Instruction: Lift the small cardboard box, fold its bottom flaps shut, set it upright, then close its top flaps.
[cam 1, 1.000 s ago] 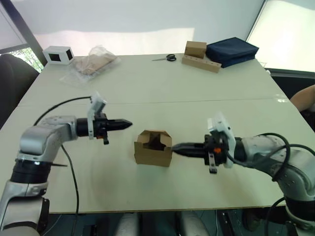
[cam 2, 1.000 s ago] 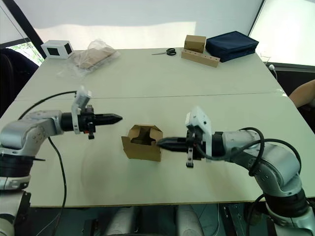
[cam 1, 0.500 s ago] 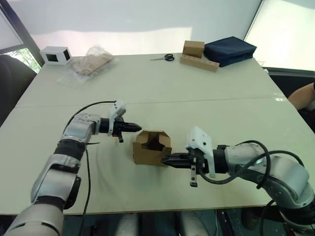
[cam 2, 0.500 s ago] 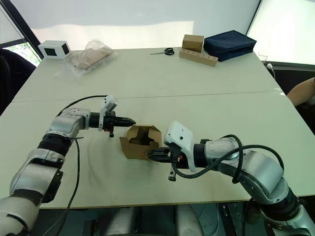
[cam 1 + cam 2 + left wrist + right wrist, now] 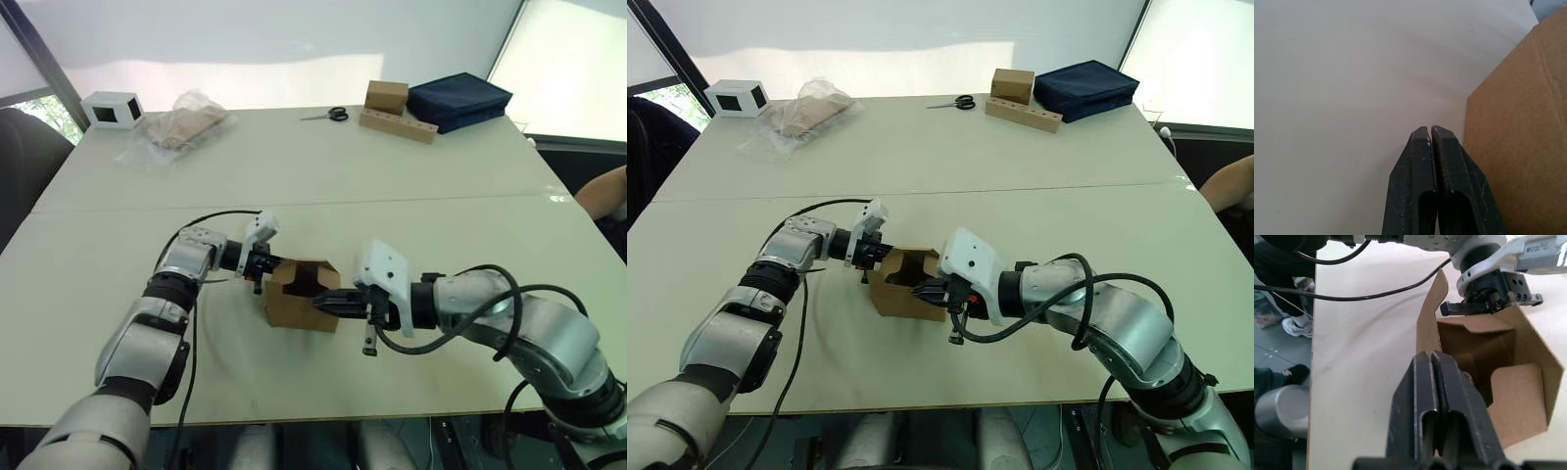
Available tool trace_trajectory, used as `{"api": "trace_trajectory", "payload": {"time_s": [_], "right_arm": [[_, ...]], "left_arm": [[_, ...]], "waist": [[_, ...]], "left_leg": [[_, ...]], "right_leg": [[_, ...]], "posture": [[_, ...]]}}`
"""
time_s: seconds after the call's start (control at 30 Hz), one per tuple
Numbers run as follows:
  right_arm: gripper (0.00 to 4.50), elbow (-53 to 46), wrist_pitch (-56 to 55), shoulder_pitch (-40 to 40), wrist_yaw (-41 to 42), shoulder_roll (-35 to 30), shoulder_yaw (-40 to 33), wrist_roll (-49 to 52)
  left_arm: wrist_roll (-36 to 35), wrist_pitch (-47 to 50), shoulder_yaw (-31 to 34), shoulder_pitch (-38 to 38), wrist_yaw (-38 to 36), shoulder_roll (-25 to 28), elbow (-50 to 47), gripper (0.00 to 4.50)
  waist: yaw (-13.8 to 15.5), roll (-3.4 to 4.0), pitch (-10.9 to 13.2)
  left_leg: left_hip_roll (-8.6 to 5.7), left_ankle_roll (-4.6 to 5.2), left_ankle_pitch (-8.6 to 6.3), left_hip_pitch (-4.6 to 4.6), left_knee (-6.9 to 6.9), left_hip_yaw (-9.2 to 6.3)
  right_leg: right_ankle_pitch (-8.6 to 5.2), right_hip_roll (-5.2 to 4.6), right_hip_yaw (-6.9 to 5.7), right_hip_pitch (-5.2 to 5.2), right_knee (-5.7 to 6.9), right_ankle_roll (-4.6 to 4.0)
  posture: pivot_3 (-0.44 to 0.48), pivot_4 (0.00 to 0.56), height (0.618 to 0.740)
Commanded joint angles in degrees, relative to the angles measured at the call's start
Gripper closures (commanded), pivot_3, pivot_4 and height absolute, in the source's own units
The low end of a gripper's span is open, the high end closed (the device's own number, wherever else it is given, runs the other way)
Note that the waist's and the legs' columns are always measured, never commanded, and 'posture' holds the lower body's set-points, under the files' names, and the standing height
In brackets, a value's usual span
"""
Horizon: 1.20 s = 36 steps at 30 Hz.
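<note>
The small cardboard box (image 5: 299, 299) sits on the table with its top flaps raised and its inside showing (image 5: 1476, 350). My left gripper (image 5: 266, 265) is shut, and its tip is at the box's upper left edge, beside the brown wall (image 5: 1518, 142). My right gripper (image 5: 319, 305) is shut too, with its tip against the box's right front, at the rim of the opening (image 5: 1430, 356). Neither gripper holds anything. The right wrist view shows the left gripper (image 5: 1469, 307) at the far side of the box.
At the back of the table are a white box with a black window (image 5: 111, 108), a plastic bag (image 5: 181, 127), scissors (image 5: 333, 115), a tan box on a hole-dotted wooden strip (image 5: 397, 116) and a navy bag (image 5: 460, 98). A person's arm (image 5: 609, 191) shows at the right edge.
Both arms have closed in on the box from its two sides. The left tip has reached its left edge and the right tip its right front. The box has stayed put.
</note>
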Motion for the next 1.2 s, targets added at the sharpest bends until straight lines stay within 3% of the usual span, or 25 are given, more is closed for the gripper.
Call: {"api": "trace_trajectory", "payload": {"time_s": [0.03,0.6,1.2], "right_arm": [[4.5,-0.54,-0.42,-0.84,-0.38,1.07,1.51,-1.51],[4.5,3.75,-0.81,-0.96,0.55,3.11,3.66,-5.98],[4.5,6.98,0.54,0.35,0.74,7.5,4.6,-6.22]], "left_arm": [[0.01,0.4,1.1,-0.84,-0.88,-0.1,-2.43,4.43],[-1.14,4.61,1.11,4.07,-1.21,-0.08,-12.84,4.43],[-0.96,5.35,1.07,6.52,-0.13,1.12,-16.88,4.43]], "waist": [[-0.01,0.0,0.0],[0.0,0.0,0.0],[0.0,0.01,0.0]], "left_leg": [[0.0,0.0,0.0,0.0,0.0,-0.01],[0.0,-0.01,0.0,0.0,0.0,-0.03],[0.0,-0.01,0.01,0.01,0.01,-0.03]], "right_leg": [[0.0,0.0,0.0,0.0,0.0,0.0],[0.0,0.0,0.0,0.0,0.01,0.0],[0.0,-0.01,0.0,0.0,0.01,0.0]], "posture": [[0.0,0.15,0.74],[0.0,0.15,0.74],[0.0,0.15,0.74]]}}
